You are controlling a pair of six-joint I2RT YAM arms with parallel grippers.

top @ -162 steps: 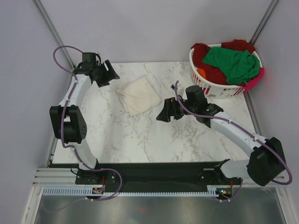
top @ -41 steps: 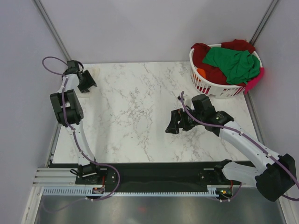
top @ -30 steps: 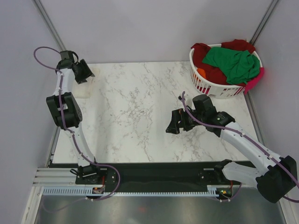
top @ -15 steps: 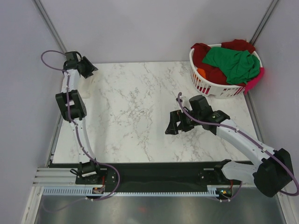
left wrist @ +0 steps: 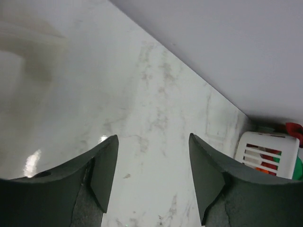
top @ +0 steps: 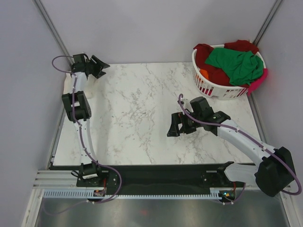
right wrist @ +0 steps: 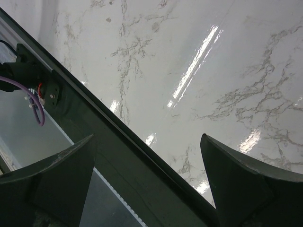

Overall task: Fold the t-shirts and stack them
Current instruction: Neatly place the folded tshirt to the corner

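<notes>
**Q:** Which step is shown?

**A:** The left gripper draws away from a folded shirt. The t-shirts [top: 235, 64] are heaped in the basket [top: 222, 92] at the far right corner. A blurred cream patch [left wrist: 28, 45], the folded one, lies far left. A shirt is to be fetched from the basket next.

**Q:** And the fingers?

**A:** The left gripper [left wrist: 152, 142] is held partly apart and the right gripper [right wrist: 147, 142] is spread wide. Nothing is held or touched by either.

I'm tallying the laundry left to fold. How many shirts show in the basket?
4 by colour: a green shirt on top, a dark red shirt under it, an orange shirt by the basket's left wall, a pink shirt over the right rim. Others may lie hidden.
</notes>
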